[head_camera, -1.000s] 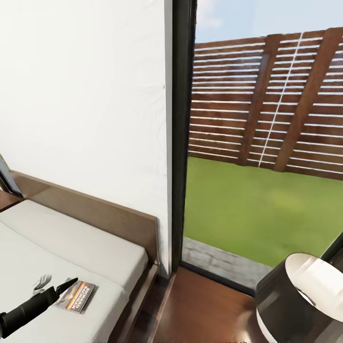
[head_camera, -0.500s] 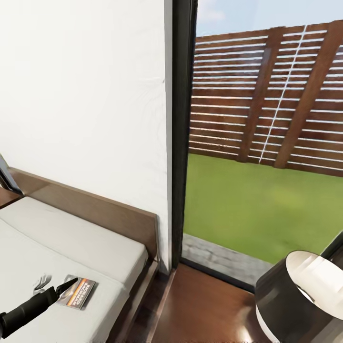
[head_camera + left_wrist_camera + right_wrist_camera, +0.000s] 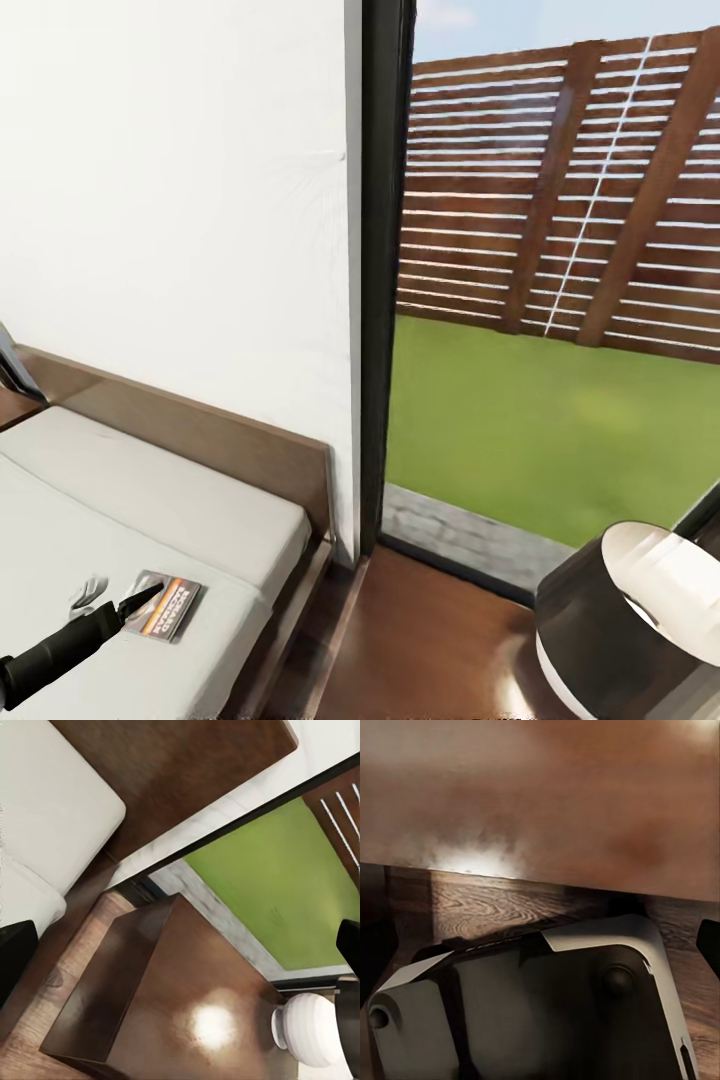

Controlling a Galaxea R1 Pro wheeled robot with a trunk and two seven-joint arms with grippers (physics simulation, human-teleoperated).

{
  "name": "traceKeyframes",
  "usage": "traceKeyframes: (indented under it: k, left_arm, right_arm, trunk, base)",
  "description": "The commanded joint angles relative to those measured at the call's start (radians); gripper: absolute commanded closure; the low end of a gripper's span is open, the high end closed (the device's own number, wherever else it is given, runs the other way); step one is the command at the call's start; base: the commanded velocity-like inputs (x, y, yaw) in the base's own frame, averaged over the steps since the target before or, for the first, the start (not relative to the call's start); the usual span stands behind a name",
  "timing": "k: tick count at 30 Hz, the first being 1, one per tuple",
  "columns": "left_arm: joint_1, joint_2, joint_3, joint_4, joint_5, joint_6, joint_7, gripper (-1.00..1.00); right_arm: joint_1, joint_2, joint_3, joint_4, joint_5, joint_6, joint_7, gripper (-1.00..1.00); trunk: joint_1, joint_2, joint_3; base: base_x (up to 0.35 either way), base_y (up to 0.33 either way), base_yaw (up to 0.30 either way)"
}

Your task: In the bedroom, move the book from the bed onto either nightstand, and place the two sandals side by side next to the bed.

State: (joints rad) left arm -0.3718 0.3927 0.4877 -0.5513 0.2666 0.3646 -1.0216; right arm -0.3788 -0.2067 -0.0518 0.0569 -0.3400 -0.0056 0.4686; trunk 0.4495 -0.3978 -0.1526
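Bed (image 3: 150, 500): off-white mattress in dark wooden frame, carrying one book (image 3: 163, 604) flat near its edge closest to the window (image 3: 560, 300). Left claw (image 3: 135, 603): dark tip over the book's near edge; opening cannot be told. Nightstand (image 3: 112, 997): dark wood, beside the bed.

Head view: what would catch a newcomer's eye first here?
Probably the tall dark-framed window, with its bright green grass and slatted wooden fence taking up the right half. Next, the small book lying on the off-white bed at lower left, with the dark left gripper pointing at its edge. A dark lampshade with a white interior sits at lower right.
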Motion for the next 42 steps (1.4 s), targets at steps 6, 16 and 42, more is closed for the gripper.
traceKeyframes:
  k: [6,16,42]
  left_arm:
    - [-0.001,0.0,0.002,0.0,0.004,0.01,-0.003,-1.0]
    - [-0.001,0.0,0.002,0.001,0.005,0.011,-0.005,-1.0]
    - [-0.001,0.0,0.002,0.0,0.005,0.011,-0.005,-1.0]
  right_arm:
    - [-0.002,0.0,-0.004,0.003,0.0,-0.001,0.007,-1.0]
    - [-0.003,0.004,0.006,-0.015,0.043,0.019,0.012,-1.0]
    - [-0.005,-0.011,0.012,-0.324,0.097,0.344,0.629,-1.0]
  trunk:
    - [0.001,-0.002,-0.011]
    - [0.001,-0.002,-0.027]
    - [0.001,-0.002,-0.066]
  base:
    - [0.0,0.0,0.0]
    - [0.0,0.0,0.0]
    - [0.0,0.0,0.016]
